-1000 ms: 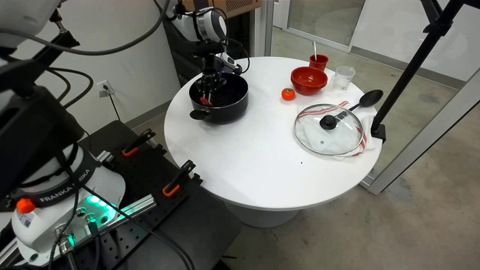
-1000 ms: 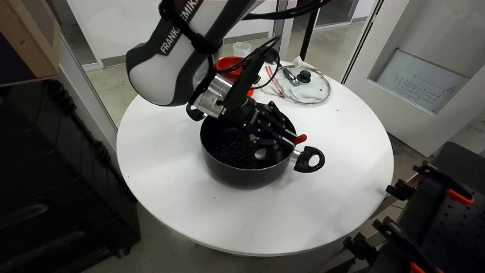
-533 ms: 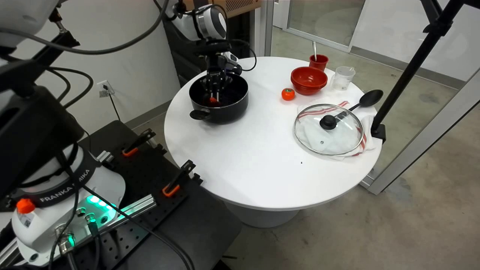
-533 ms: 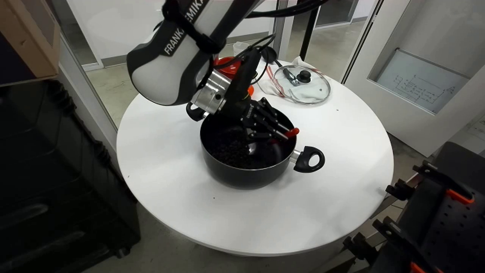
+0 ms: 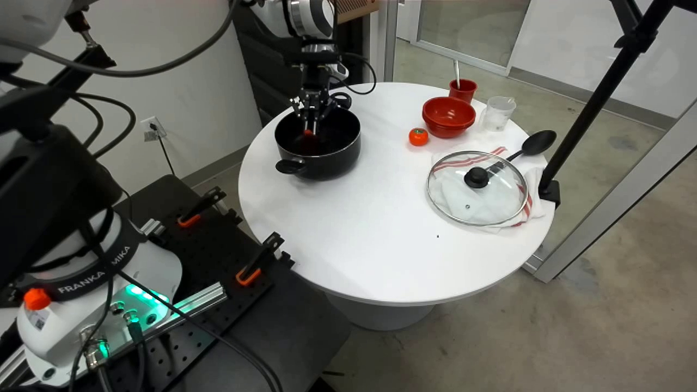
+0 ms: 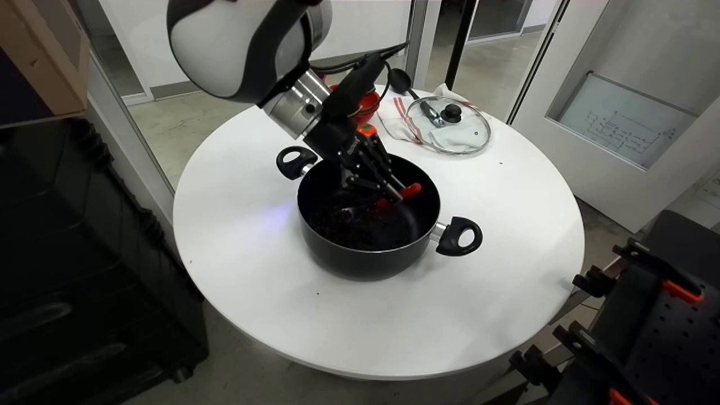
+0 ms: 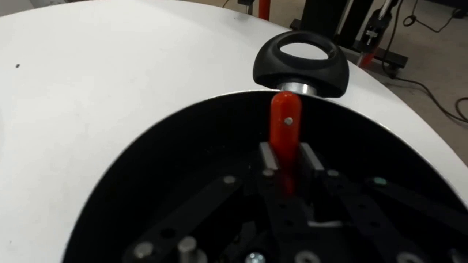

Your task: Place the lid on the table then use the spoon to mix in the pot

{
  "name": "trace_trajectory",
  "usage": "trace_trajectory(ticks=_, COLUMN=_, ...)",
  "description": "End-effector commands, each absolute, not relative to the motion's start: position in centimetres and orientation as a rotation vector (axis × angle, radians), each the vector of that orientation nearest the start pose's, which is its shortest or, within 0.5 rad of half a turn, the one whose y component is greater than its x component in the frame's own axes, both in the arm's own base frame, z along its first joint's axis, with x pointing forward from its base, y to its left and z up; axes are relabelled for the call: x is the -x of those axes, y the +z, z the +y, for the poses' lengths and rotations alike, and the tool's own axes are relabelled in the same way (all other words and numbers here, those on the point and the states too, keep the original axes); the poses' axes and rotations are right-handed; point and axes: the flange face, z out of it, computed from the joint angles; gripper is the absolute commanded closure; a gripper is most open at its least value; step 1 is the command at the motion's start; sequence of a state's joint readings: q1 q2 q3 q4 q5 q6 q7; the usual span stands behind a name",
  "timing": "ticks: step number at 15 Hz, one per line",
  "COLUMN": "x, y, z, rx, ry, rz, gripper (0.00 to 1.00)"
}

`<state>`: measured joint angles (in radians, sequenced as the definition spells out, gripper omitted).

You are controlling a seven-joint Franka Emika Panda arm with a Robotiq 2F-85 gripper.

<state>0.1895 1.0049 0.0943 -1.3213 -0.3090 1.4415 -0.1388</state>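
The black pot [image 6: 365, 264] stands on the round white table [image 5: 370, 234], with dark contents inside. My gripper [image 6: 400, 192] reaches down into it at a slant, shut on the red handle of the spoon [image 7: 285, 113]. In the wrist view the handle rises between the two grey fingertips [image 7: 269, 156] and points toward one side handle of the pot. The spoon's lower end is mostly hidden in the dark pot. Away from the pot, the glass lid [image 5: 477, 177] with its black knob rests on a striped towel on the table, in both exterior views.
A black utensil [image 5: 539, 142] lies partly under the lid, on the towel [image 5: 536, 207]. Red bowls [image 5: 448, 117], a tomato [image 5: 418, 136], a red cup [image 5: 463, 90] and a translucent cup [image 5: 498, 113] stand nearby. A black post [image 5: 593, 103] rises at the table's edge.
My gripper has carried the spoon away from the rim beside one pot handle, toward the pot's middle, and the forearm has shifted with it. Pot and lid have stayed in place.
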Motion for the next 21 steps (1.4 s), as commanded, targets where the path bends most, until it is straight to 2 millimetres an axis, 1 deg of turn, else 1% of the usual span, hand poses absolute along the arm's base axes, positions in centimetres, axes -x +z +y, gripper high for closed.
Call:
trace_trajectory(ticks=1, x=-62.2, y=12.8, z=12.1, rx=2.927, ry=1.234, rz=-0.764, gripper=0.95)
trace_trajectory(ticks=5, x=-63.7, y=14.8, z=10.1, rx=2.893, ry=1.056, rz=-0.733, gripper=0.95)
trace_trajectory(ticks=11, x=-64.6, y=15.7, z=6.6, rx=2.880, ry=0.950, rz=-0.736, gripper=0.95)
trace_trajectory(ticks=15, x=-64.3, y=16.5, z=4.8, rx=2.894, ry=0.911, rz=-0.757, gripper=0.95)
trace_trajectory(ticks=19, x=-63.2, y=16.8, z=2.4, rx=2.929, ry=0.913, rz=-0.784, gripper=0.95)
trace_trajectory(ticks=21, x=-62.5, y=16.8, z=0.9, rx=2.946, ry=0.915, rz=-0.780, gripper=0.95)
